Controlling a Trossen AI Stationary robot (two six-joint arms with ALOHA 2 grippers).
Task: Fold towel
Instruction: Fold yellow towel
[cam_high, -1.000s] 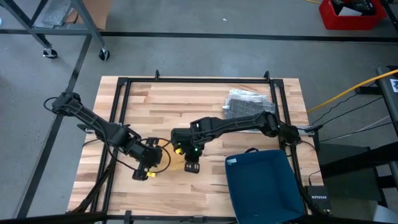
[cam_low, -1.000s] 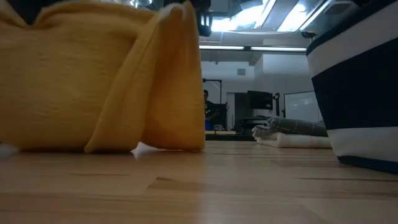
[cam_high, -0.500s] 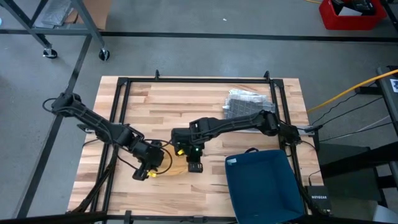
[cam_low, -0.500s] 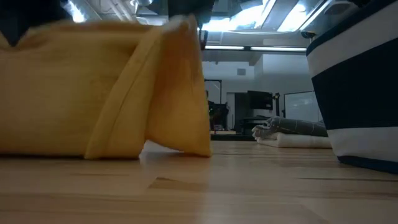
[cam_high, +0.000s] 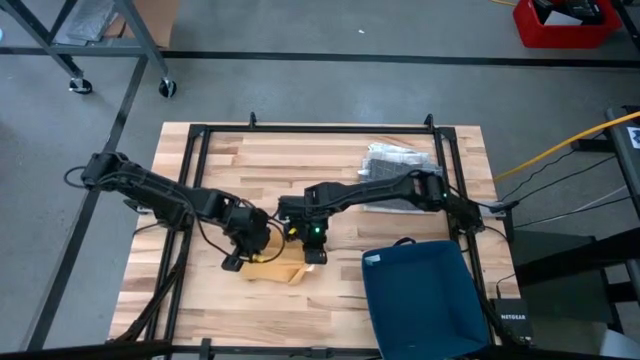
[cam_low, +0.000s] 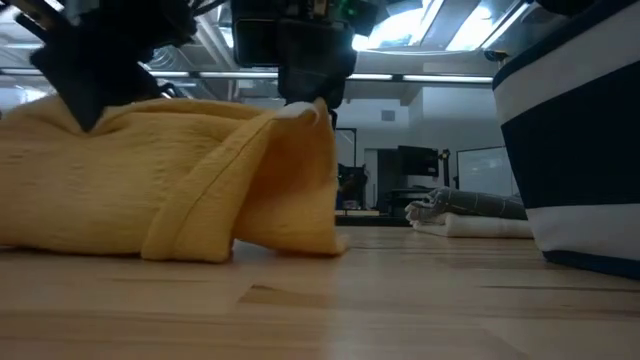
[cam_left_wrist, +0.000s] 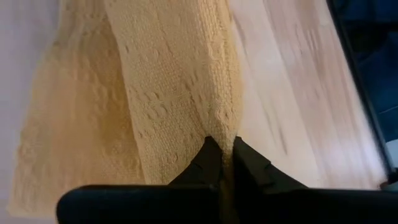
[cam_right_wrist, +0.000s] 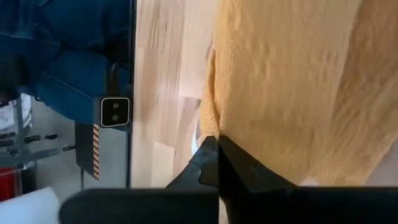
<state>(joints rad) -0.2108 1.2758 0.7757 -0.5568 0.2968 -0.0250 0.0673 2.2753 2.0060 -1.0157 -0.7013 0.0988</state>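
Note:
A yellow woven towel (cam_high: 277, 268) lies bunched on the wooden table near its near-middle, its lower folds on the wood (cam_low: 180, 235). My left gripper (cam_high: 247, 246) is shut on the towel's left upper part (cam_low: 85, 105). My right gripper (cam_high: 312, 248) is shut on its right upper corner (cam_low: 312, 105). Both come down from above. The towel sags between them and drapes to the table. My left gripper pinches a raised fold of the towel (cam_left_wrist: 219, 132) between its two fingers, from above and pointing down. The cloth hangs below the fingers, slack, with its lower part on the table. My right gripper pinches the towel's edge near a corner (cam_right_wrist: 210, 127) between its two fingers, from above. That corner is held up (cam_low: 318, 108) while the cloth below it rests on the table.
A dark blue bin (cam_high: 425, 295) stands at the table's near right corner, close to my right arm. A folded grey towel (cam_high: 396, 160) lies at the far right. A black frame (cam_high: 195, 160) runs around the tabletop. Bare wood shows at the far middle.
Both grippers have moved down, staying shut on the towel. The towel, held high before, has sunk: its top is lower and more of it lies on the table, toward the near side.

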